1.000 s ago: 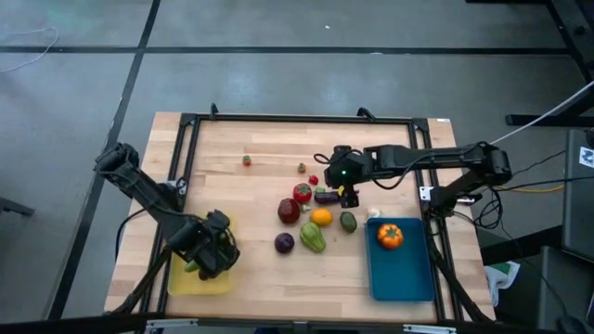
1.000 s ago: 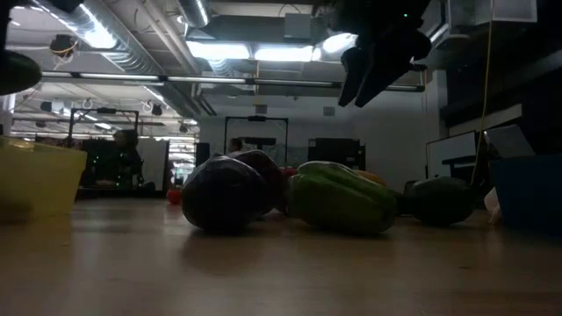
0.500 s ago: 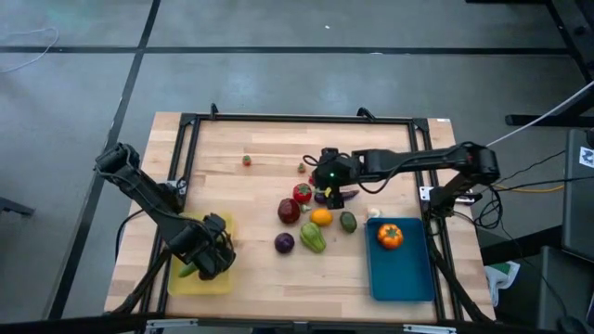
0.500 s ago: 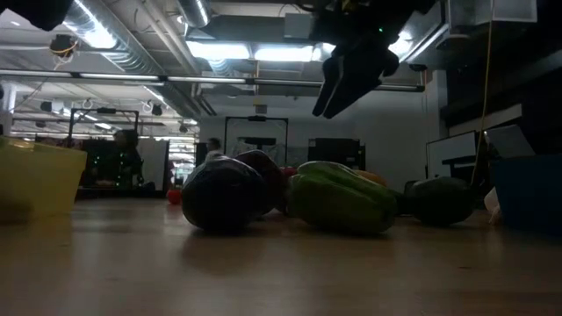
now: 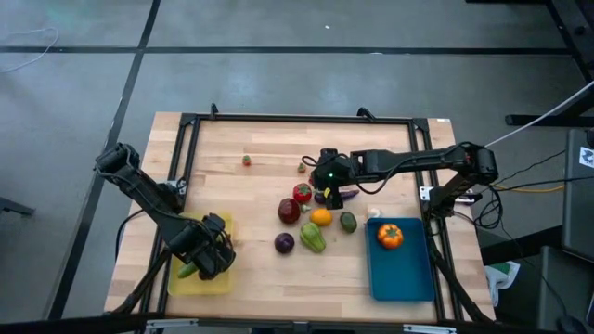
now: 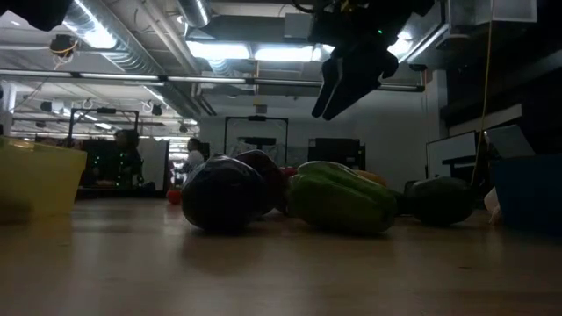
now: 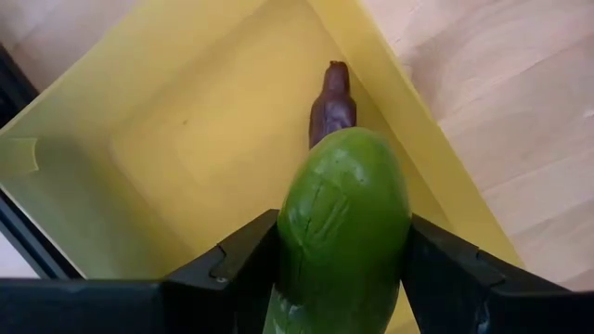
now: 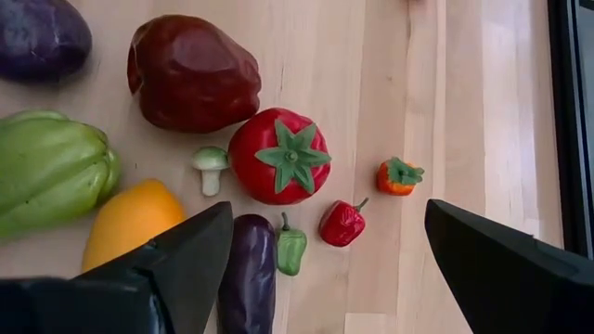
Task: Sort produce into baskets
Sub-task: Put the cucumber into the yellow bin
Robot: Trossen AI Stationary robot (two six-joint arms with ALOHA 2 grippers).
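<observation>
The wooden table point(image 5: 260, 139) sits inside a black frame, with bare boards along its far edge and at the near middle between the two trays. Compared with a second ago, the right gripper point(image 5: 327, 178) has shifted from above the cluster's right side toward the left and slightly down; in the last half second it has not visibly moved. It hangs above the produce with jaws spread wide and empty, over a red tomato point(image 8: 279, 155), a small red pepper point(image 8: 342, 223), a small green pepper point(image 8: 290, 250) and a purple eggplant point(image 8: 247, 275). The left gripper point(image 5: 206, 257) has eased slightly toward the yellow tray's point(image 5: 219, 284) left side and pinches a green cucumber point(image 7: 342, 227) over the tray, where a dark eggplant-like piece point(image 7: 331, 104) lies against the wall. The blue tray point(image 5: 401, 276) at the right near corner holds an orange piece point(image 5: 390, 235). The cluster lies mid-table, well apart from the yellow tray but close to the blue one.
</observation>
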